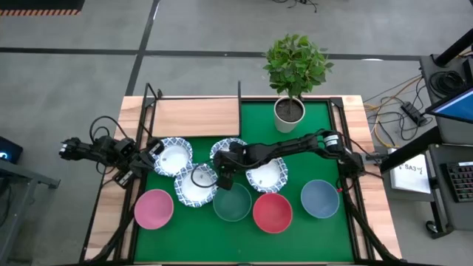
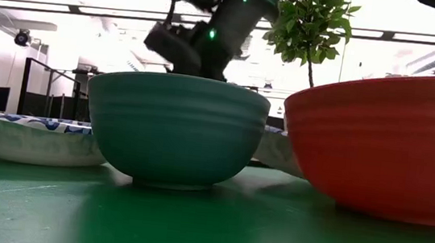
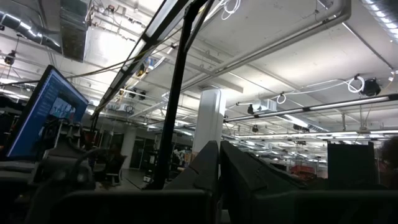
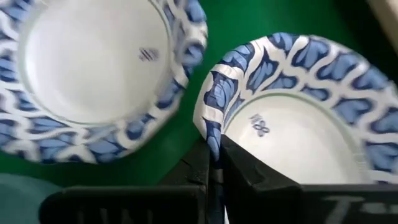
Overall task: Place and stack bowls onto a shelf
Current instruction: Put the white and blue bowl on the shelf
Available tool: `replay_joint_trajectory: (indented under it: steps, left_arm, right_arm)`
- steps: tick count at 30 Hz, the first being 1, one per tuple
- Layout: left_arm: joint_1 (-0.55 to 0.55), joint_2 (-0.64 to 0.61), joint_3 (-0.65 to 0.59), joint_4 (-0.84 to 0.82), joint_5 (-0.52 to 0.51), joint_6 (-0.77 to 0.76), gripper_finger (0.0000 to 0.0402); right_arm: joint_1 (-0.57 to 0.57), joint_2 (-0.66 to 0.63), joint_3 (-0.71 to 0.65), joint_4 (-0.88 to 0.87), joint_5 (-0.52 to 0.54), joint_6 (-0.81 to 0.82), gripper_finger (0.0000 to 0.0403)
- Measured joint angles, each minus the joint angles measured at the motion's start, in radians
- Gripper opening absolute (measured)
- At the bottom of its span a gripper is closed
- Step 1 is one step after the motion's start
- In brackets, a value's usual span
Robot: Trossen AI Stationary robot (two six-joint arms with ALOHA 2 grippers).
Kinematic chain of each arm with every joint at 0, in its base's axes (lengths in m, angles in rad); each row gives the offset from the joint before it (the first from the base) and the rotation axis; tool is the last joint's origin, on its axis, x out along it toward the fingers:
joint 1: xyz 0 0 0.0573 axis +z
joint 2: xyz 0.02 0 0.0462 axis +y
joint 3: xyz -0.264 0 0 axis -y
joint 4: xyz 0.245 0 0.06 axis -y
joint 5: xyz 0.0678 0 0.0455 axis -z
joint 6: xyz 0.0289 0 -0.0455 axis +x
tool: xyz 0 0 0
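Your right gripper point(image 4: 214, 163), reaching low beside the green bowl point(image 1: 233, 202), pinches a blue-rimmed white bowl's point(image 4: 298, 118) rim; your left gripper point(image 3: 219, 177) sits closed, empty.

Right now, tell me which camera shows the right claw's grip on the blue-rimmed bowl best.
The right wrist view: the right claw is shut on the rim of a blue-rimmed bowl. The high view shows that claw among the patterned bowls, grip unclear. The low view hides it behind the green bowl. The left wrist view misses it.

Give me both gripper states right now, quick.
Left gripper: shut, empty, raised at the table's left edge.
Right gripper: shut on the rim of a blue-rimmed white bowl, mid-table.
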Motion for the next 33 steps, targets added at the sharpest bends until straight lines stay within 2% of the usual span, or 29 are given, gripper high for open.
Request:
replay_joint_trajectory:
  steps: [11,15,26,30,33]
  left_arm:
    - [0.000,0.000,0.000,0.000,0.000,0.000,0.0000]
    - [0.000,0.000,0.000,0.000,0.000,0.000,0.0000]
    - [0.000,0.000,0.000,0.000,0.000,0.000,0.0000]
    - [0.000,0.000,0.000,0.000,0.000,0.000,0.0000]
    - [0.000,0.000,0.000,0.001,0.000,0.000,0.0000]
  right_arm:
    - [0.032,-0.006,0.160,-0.012,0.009,-0.115,0.0013]
    - [0.049,-0.006,0.204,-0.006,0.105,-0.202,0.0013]
    - [0.034,0.001,0.199,0.314,0.304,-0.569,0.0013]
    - [-0.004,0.021,0.196,0.389,0.295,-0.583,0.0013]
    - [-0.037,0.036,0.186,0.384,0.294,-0.581,0.0013]
